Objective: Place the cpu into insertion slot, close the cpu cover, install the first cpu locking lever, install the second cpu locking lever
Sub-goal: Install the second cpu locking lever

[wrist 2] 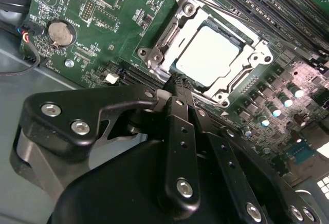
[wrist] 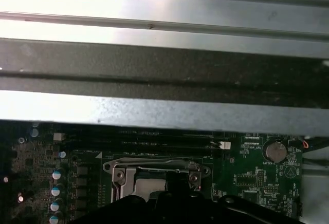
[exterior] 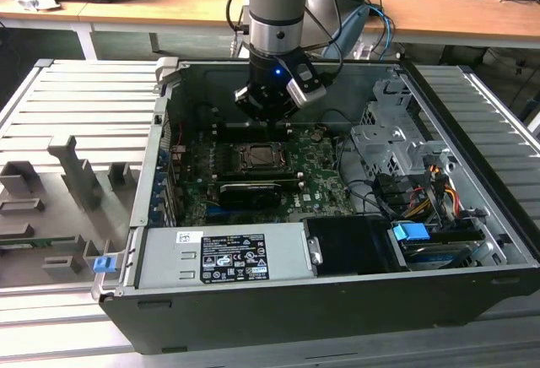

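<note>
The cpu (wrist 2: pixel 208 54) lies flat in the insertion slot (exterior: pixel 256 157) on the green motherboard, its pale metal face up. The cpu cover (wrist 2: pixel 255 54) lies down around the chip, whose face shows through the cover's window. My gripper (wrist 2: pixel 177 80) is shut with nothing in it, its tips just above the socket's edge. In the exterior view my gripper (exterior: pixel 267 115) hangs over the board just behind the socket. In the first wrist view the cpu (wrist: pixel 146 185) shows beside my dark gripper (wrist: pixel 180 182).
The computer case's wall (wrist: pixel 164 64) rises close behind the socket. A long black heatsink block (exterior: pixel 251 192) lies in front of it, then the grey power supply (exterior: pixel 224 254). A drive cage (exterior: pixel 388 144) and cables (exterior: pixel 422 195) stand at the exterior view's right. A coin battery (wrist 2: pixel 60 33) sits on the board.
</note>
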